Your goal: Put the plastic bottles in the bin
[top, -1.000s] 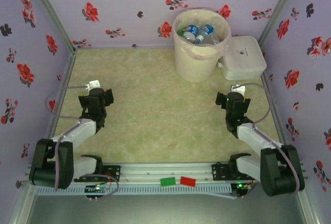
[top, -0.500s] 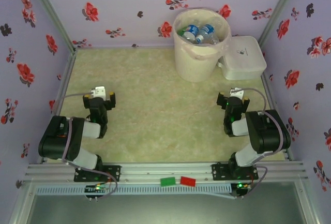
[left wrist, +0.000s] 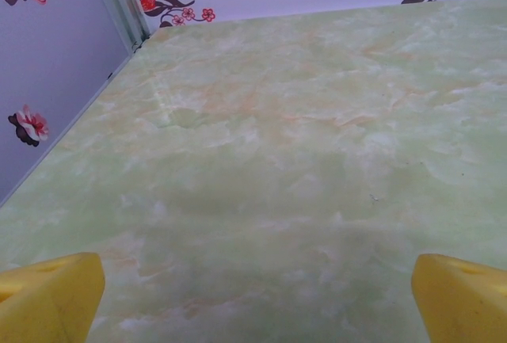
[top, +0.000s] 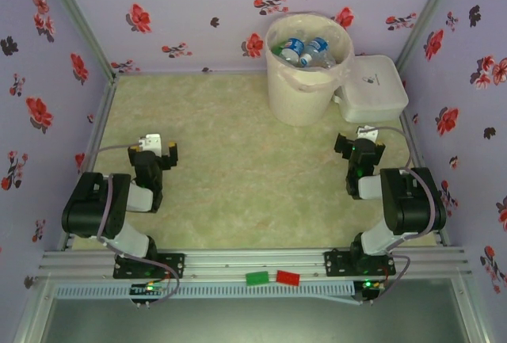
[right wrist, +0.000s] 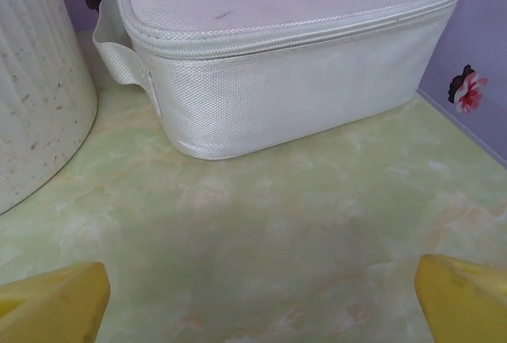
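In the overhead view, the bin (top: 299, 93) is seen at the upper right of the frame, standing on the green marbled tabletop (top: 238, 153) close to the flowered back wall (top: 182, 10). Plastic bottles (top: 295, 47) with blue labels and caps are seen lying inside it, below its rim. A flat white box (top: 374, 89) is set just beside the bin, to its right. The left pincer (top: 154, 151) is found at the lower left and the right pincer (top: 360, 146) at the lower right, each on a folded arm and well apart from the bin.

In the left wrist view, the left pincer (left wrist: 255, 299) is shown spread wide, its yellow fingertips (left wrist: 49, 295) set at the two bottom corners. Nothing is held, and the tabletop is seen between them.

In the right wrist view, the right pincer (right wrist: 257, 303) is likewise spread wide with nothing gripped. The ribbed side of the bin (right wrist: 32, 81) is seen at the left edge, and the white box (right wrist: 285, 66) fills the upper frame.
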